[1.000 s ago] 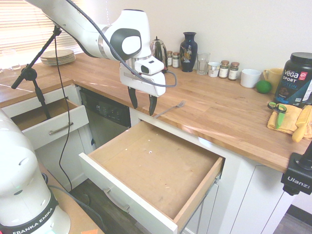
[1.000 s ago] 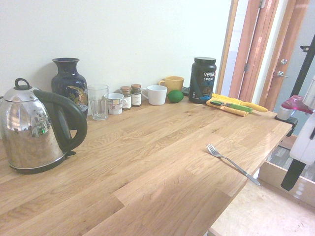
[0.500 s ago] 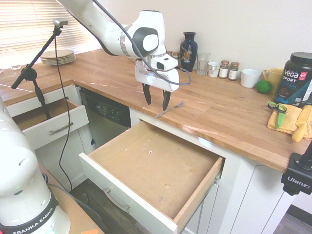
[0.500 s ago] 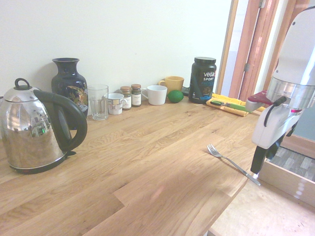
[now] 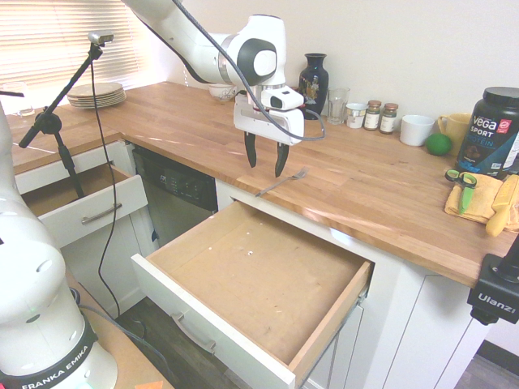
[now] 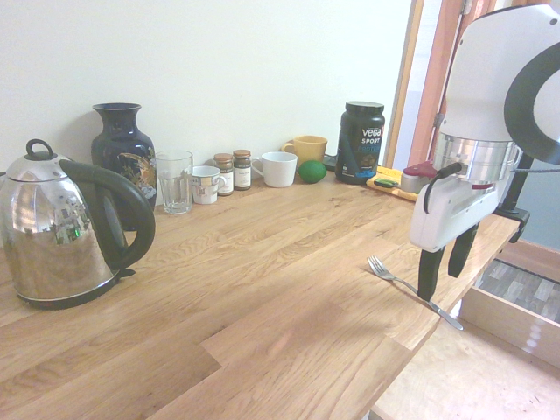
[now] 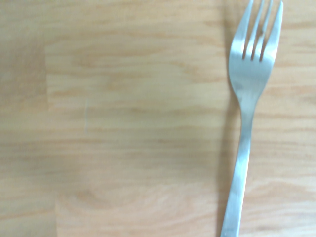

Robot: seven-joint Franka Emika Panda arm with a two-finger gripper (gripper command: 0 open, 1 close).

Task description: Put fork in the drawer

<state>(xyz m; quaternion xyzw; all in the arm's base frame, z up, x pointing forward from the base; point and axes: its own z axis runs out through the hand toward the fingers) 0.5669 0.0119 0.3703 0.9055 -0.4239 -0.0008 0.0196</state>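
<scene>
So the gripper point(image 5: 267, 162) is hanging over the front of the wooden counter point(image 5: 369, 174) with its two fingers spread wide and nothing between them. The fork point(image 6: 411, 290) is lying on the countertop just below the fingertips, near the front edge, handle end pointing at the open drawer point(image 5: 263, 279) and tines pointing back into the counter. Only one arm here, so no debate about who grabs it.

The bit I'd watch is the fork's long axis: it runs slantwise from the edge inward, and the fingers need to come down one on each side of that skinny handle. My guess is a small sideways correction, then straight down. Come down off line and a finger could land on the metal and skid it.

Funny how the views split the job. The wrist view gives you the tines and neck nice and big, set off to one side, but cuts off the handle's end. The second exterior view has the whole fork, tip to tip, yet only a corner of the drawer. The first exterior view gets the whole drawer, pulled out right below the counter.
</scene>
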